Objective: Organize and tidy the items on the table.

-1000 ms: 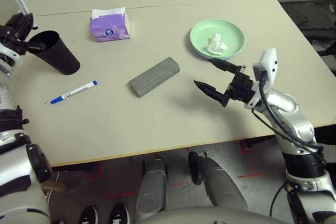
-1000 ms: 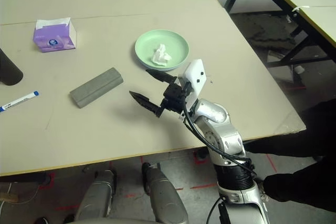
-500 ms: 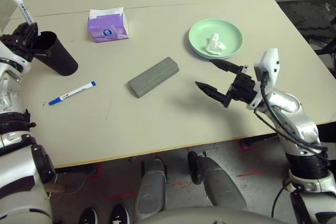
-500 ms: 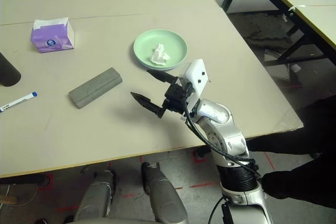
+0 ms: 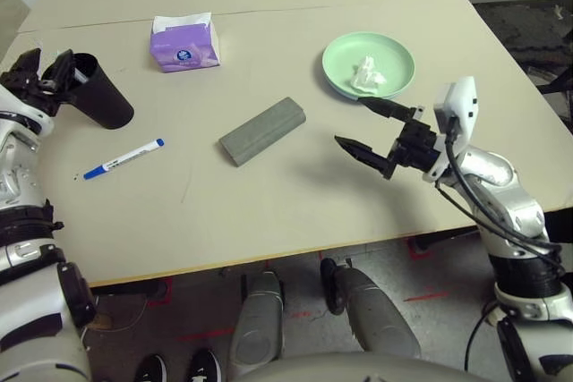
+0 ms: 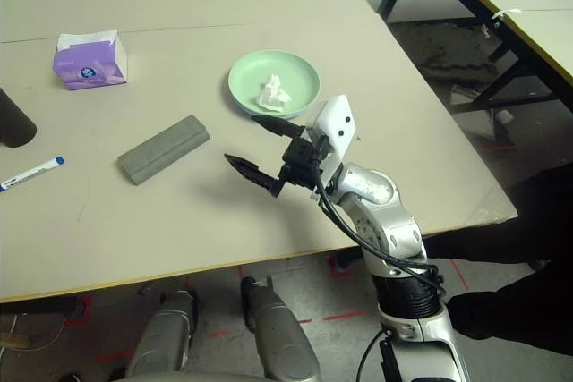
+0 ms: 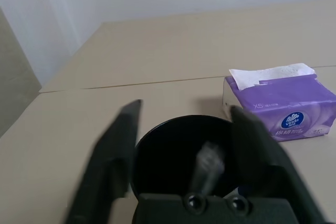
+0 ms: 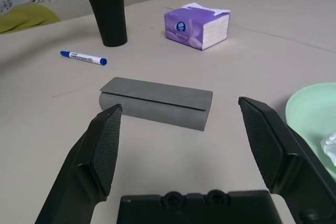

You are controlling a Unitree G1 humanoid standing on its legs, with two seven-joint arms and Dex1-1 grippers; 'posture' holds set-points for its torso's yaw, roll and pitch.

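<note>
The left gripper [image 7: 184, 145] is hovering spread over the black cup [image 5: 100, 91], where a white marker pen [image 7: 206, 167] is standing blurred inside; the right gripper [image 5: 374, 129] is hanging spread.

The table [image 5: 295, 203] is pale beige with a thin darker seam. On it, the tissue box [image 5: 185, 46] is purple with a blue round logo and a white tissue on top. The cup [image 5: 103, 96] is black, the glasses case [image 5: 262, 131] plain grey, the plate [image 5: 394, 55] light green, holding a white crumpled tissue [image 5: 367, 74]. The marker pen [image 5: 124, 158] is white with a blue cap.
</note>
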